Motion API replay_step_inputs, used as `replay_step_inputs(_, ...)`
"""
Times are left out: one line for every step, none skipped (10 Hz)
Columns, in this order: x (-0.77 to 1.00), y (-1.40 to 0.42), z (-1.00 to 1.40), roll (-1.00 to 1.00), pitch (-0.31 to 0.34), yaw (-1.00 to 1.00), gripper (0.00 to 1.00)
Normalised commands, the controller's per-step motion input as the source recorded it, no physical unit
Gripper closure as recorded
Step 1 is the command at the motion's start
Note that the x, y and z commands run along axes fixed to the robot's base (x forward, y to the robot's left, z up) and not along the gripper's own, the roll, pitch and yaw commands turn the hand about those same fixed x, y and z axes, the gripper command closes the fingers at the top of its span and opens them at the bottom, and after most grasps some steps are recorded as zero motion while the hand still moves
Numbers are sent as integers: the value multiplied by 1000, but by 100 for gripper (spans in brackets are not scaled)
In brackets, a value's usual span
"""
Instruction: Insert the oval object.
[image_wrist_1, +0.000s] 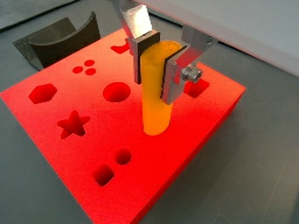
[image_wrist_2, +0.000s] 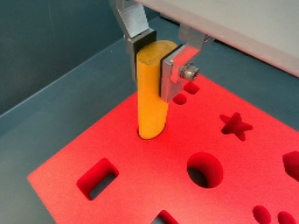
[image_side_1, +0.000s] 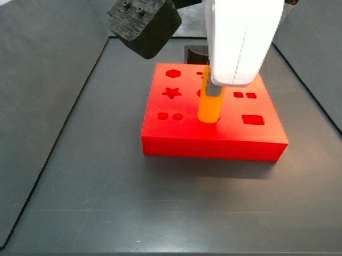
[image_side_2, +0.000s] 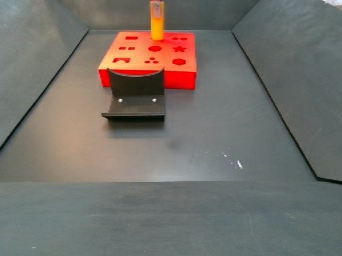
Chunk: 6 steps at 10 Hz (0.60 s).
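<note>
My gripper (image_wrist_1: 162, 70) is shut on the oval object (image_wrist_1: 158, 105), a long orange-yellow peg held upright by its upper part between the silver fingers (image_wrist_1: 176, 77). The peg's lower end meets the top face of the red block (image_wrist_1: 70, 157), near the block's edge. A thin dark rim shows around that end in a wrist view (image_wrist_2: 149, 133), as if it sits in an opening; how deep, I cannot tell. Both side views show the peg (image_side_1: 210, 105) (image_side_2: 156, 20) standing on the block (image_side_1: 187, 140) (image_side_2: 134, 70), and one shows the white arm above it.
The block's top has star, round, hexagon and square holes (image_wrist_1: 73, 123). A dark grey curved piece (image_side_2: 134, 97) stands on the floor beside the block and also shows in a wrist view (image_wrist_1: 52, 39). Grey walls bound the floor (image_side_2: 287, 120).
</note>
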Motion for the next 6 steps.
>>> replay_step_inputs(0, -14, -200, 0, -91, 0, 100)
replay_step_inputs(120, 0, -29, 0, 29, 0, 100)
replay_step_inputs(206, 49, -697, 0, -51, -26, 100)
replay_step_inputs(186, 120, -834, -63, -160, 0, 100)
replay_step_inputs(183, 143, -863, -40, -163, 0, 100)
replay_step_inputs(123, 26, -880, 0, -163, -6, 100)
